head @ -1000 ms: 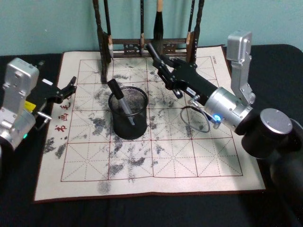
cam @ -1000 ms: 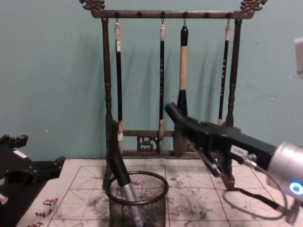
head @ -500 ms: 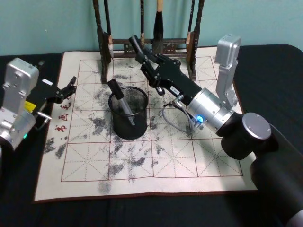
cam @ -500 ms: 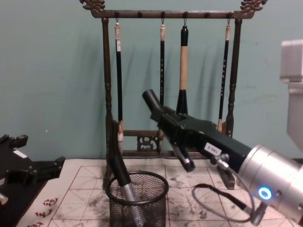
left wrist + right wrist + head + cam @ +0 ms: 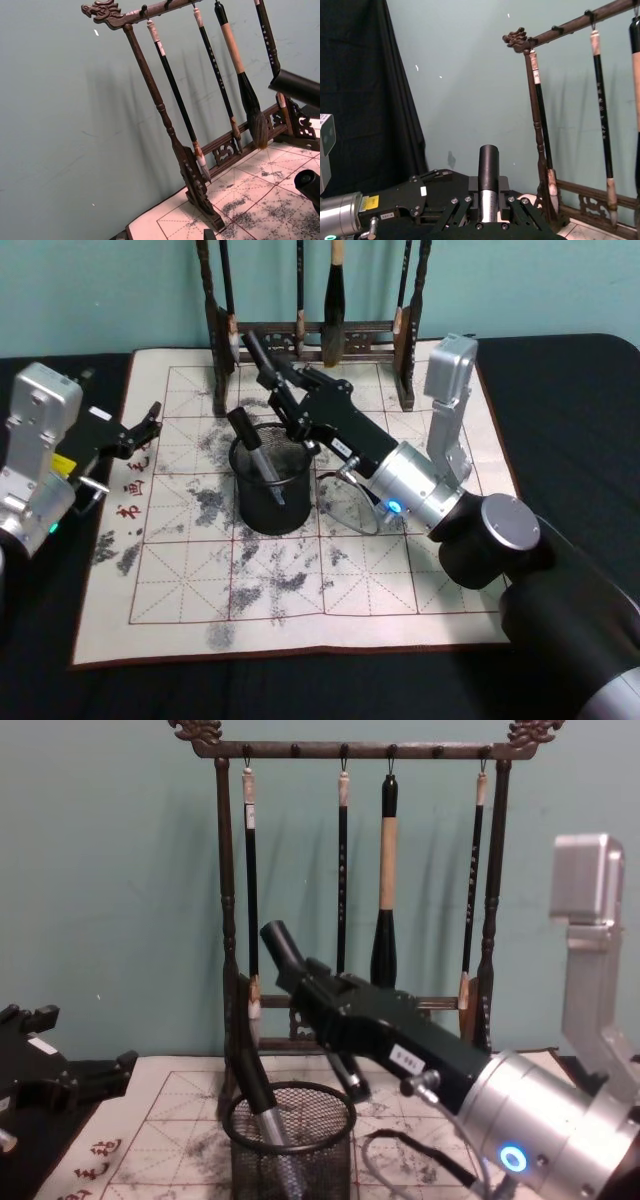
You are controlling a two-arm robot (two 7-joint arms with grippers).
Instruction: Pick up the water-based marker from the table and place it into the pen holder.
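Water-based marker [image 5: 281, 946], clamped in right hand [image 5: 315, 990], tilts above pen holder [image 5: 320, 1170] rim.

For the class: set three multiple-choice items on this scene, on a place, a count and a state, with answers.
1. Where is the right tool relative to the pen holder? A above it; B far to its right; C in front of it.
2. How many brushes hang on the brush rack? A two; B four; C six.
3. The right tool is: A open and empty; B shut on a marker; C shut on a brush.
Answers: 1 A, it hangs over the holder's mouth; 2 B, four hang from the top bar; 3 B, it clamps the marker's barrel. The left tool is parked at the left.
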